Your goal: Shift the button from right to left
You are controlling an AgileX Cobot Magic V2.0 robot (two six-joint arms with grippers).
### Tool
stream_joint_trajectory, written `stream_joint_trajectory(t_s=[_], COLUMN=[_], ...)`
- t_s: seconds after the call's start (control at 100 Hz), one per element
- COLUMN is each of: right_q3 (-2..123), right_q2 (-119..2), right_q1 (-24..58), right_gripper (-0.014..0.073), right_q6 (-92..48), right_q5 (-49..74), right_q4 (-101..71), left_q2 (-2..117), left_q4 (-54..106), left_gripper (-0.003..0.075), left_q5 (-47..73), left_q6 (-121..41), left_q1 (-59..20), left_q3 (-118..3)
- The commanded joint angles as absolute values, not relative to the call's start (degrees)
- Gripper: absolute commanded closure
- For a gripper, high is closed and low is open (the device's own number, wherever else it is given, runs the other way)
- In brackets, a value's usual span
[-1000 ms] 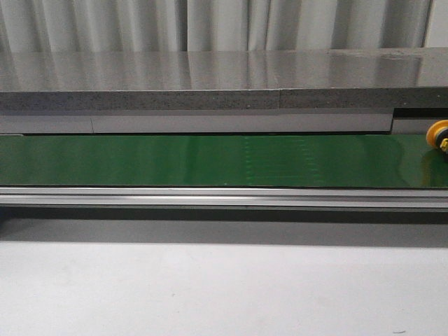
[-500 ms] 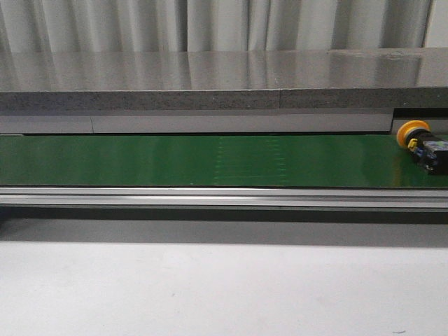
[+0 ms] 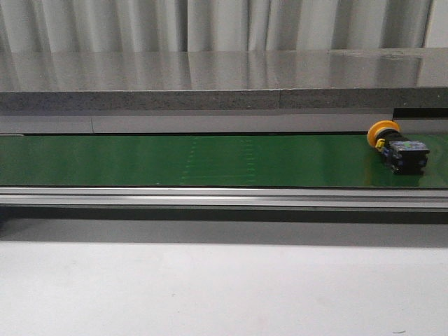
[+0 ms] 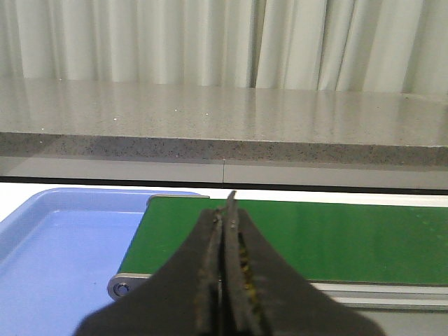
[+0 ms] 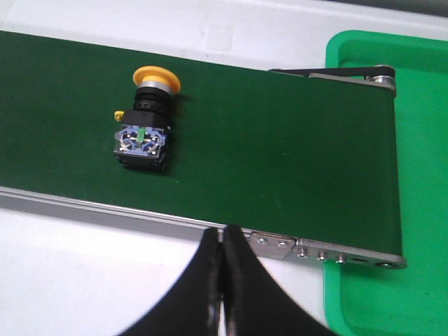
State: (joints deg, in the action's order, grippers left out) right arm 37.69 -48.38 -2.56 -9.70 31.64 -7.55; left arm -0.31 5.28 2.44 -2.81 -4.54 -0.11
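The button (image 3: 396, 147) lies on its side on the green conveyor belt (image 3: 210, 159) near the right end, yellow head toward the back, dark body toward the front. The right wrist view shows the button (image 5: 145, 126) with blue and green marks on its base. My right gripper (image 5: 222, 234) is shut and empty, hovering over the belt's near rail, apart from the button. My left gripper (image 4: 225, 210) is shut with nothing between its fingers, above the belt's left end (image 4: 294, 234). Neither gripper appears in the front view.
A blue tray (image 4: 63, 252) sits past the belt's left end. A green tray (image 5: 413, 140) sits past the right end. A grey stone ledge (image 3: 210, 84) runs behind the belt, and a metal rail (image 3: 210, 197) edges its front. White table (image 3: 210, 287) lies in front.
The button has travelled leftward along the belt from the right edge of the front view. It now shows whole.
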Motion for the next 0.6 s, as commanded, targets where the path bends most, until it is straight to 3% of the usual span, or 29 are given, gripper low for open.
stream_joint_trajectory(t_s=[0.0,0.29,0.59], right_q3=[35.9,25.0,19.0], right_q2=[-44.6,-31.8,-19.1], right_q1=[-2.3,-2.3,-2.3], right_gripper=[0.0661,0.0661,0.0661], right_q6=[-10.4,-10.4,-10.4], right_q5=[24.7,16.3,15.5], right_q4=[-7.6,-7.6,-7.6], left_q2=[-2.1,-2.1,-2.1], left_q4=[5.3,5.3,5.3], left_gripper=[0.0741,0.0741,0.0741], left_q5=[-1.8,-1.8,-1.8], left_q6=[-2.2,-2.2,-2.2], left_q1=[-4.7,-4.7,-4.7], left_q3=[2.5,2.5,2.5])
